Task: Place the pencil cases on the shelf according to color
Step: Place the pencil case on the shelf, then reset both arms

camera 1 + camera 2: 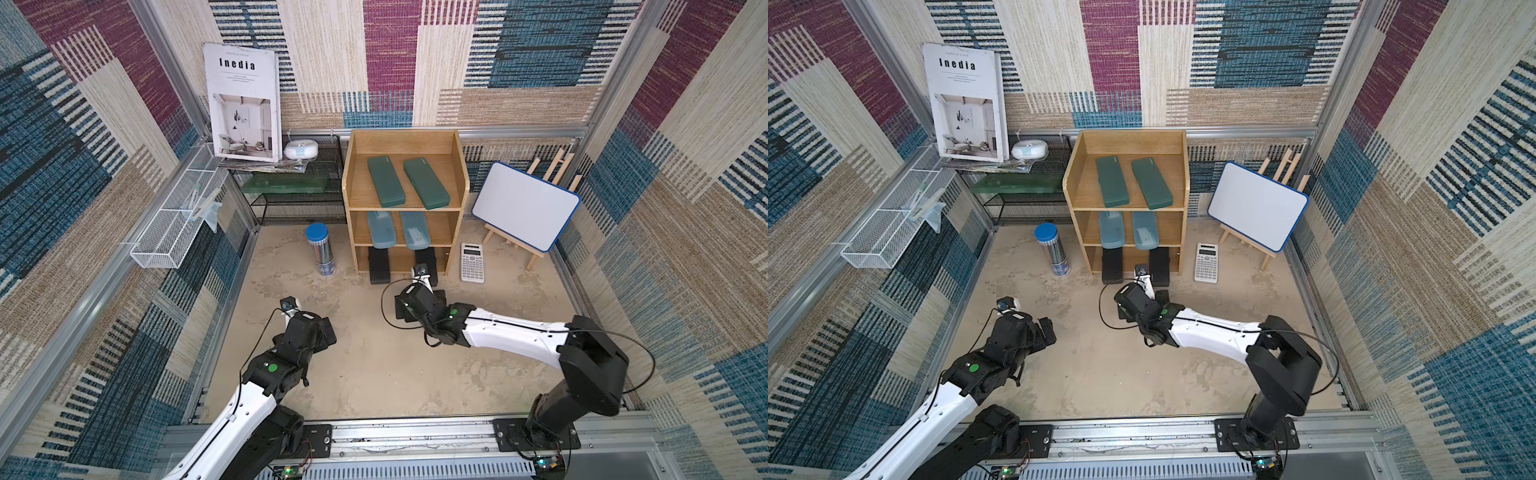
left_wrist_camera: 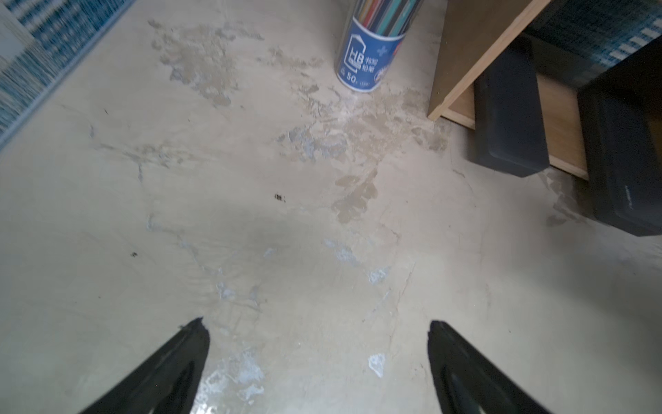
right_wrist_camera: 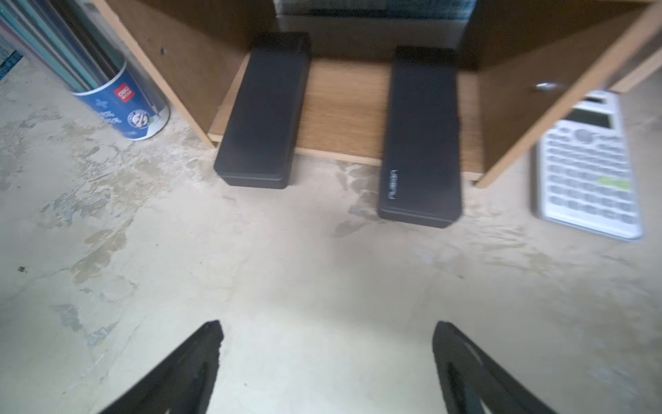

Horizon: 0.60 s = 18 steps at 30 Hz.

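We see the left end effector [image 2: 317, 322] spread and empty over bare counter [image 2: 250, 215], well apart from the shelf [image 1: 405, 143], which holds green cases [image 1: 386, 180] on top, teal cases [image 1: 380, 235] in the middle and black cases [image 3: 263, 111] at the bottom, all long axis front-to-back. The right end effector [image 3: 327, 324], the nearer one, is also spread and empty, low and near the right black case [image 3: 421, 136], arm stretched forward toward it. We judge the sorting done; next is swinging the right arm away to the right.
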Each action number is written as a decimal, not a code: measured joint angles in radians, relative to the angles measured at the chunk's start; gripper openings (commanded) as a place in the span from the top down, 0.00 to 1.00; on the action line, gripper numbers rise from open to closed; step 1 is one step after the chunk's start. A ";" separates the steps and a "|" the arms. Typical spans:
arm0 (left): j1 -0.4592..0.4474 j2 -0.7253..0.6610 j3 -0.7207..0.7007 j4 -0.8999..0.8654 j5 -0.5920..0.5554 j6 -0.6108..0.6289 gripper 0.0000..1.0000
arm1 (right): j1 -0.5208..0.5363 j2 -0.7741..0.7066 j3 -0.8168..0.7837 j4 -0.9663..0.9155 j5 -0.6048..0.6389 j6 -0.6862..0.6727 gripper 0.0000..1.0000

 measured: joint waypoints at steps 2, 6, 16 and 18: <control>0.003 0.032 -0.005 0.055 -0.066 0.050 0.02 | -0.011 -0.095 -0.056 -0.007 0.031 -0.021 0.00; 0.043 0.146 -0.008 0.143 -0.160 0.121 0.01 | -0.103 -0.279 -0.171 0.004 0.070 -0.101 0.00; 0.204 0.384 0.003 0.378 -0.257 0.273 0.01 | -0.391 -0.660 -0.468 0.248 0.117 -0.351 0.00; 0.225 0.414 -0.044 0.467 -0.256 0.307 0.01 | -0.453 -0.662 -0.492 0.309 0.119 -0.386 0.00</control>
